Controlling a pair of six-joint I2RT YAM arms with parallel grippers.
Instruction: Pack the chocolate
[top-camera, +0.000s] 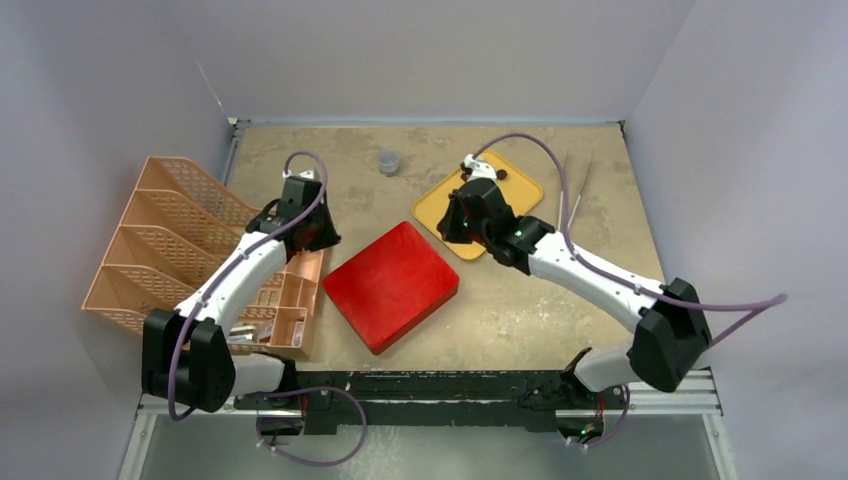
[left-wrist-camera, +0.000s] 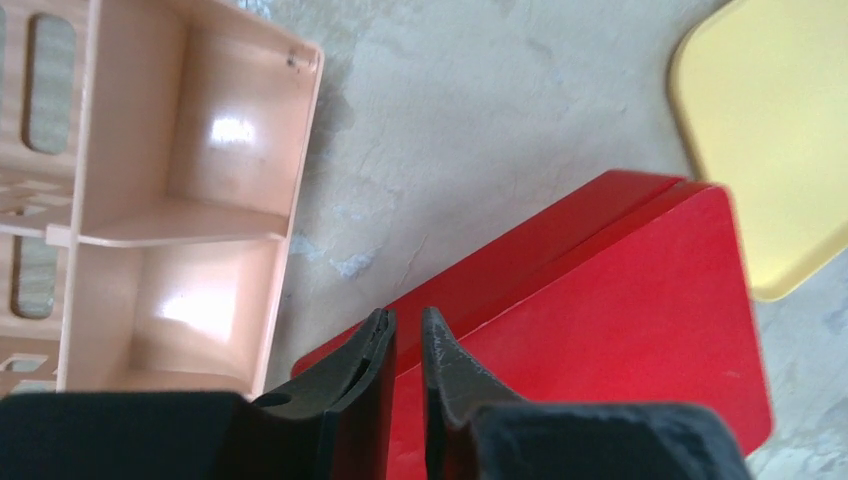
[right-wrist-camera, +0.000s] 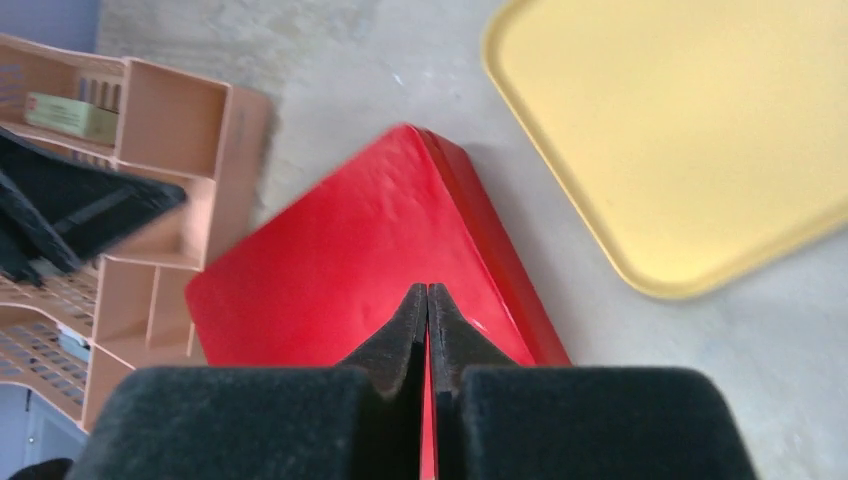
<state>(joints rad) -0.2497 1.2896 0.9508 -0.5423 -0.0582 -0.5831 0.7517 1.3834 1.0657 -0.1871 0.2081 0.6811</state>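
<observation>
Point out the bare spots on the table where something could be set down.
Free: the strip between the red box and the yellow tray, the back stretch around the small grey cup, and the near-right corner beside the right arm. Crowded: the left side, taken up by the peach organizer.

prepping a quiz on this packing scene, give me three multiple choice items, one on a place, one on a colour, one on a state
1. Where does the red box lie?
A. between the peach organizer and the yellow tray
B. on the tray
C. inside the organizer

2. What colour is the tray?
A. blue
B. yellow
C. green

3. How is the box?
A. lid off
B. tipped on its side
C. closed, lying flat

Answers: 1 A, the top view shows the box on bare table with the organizer to its left and the tray to its upper right. 2 B, both wrist views show it yellow. 3 C, the lid sits on the base in every view.
</observation>
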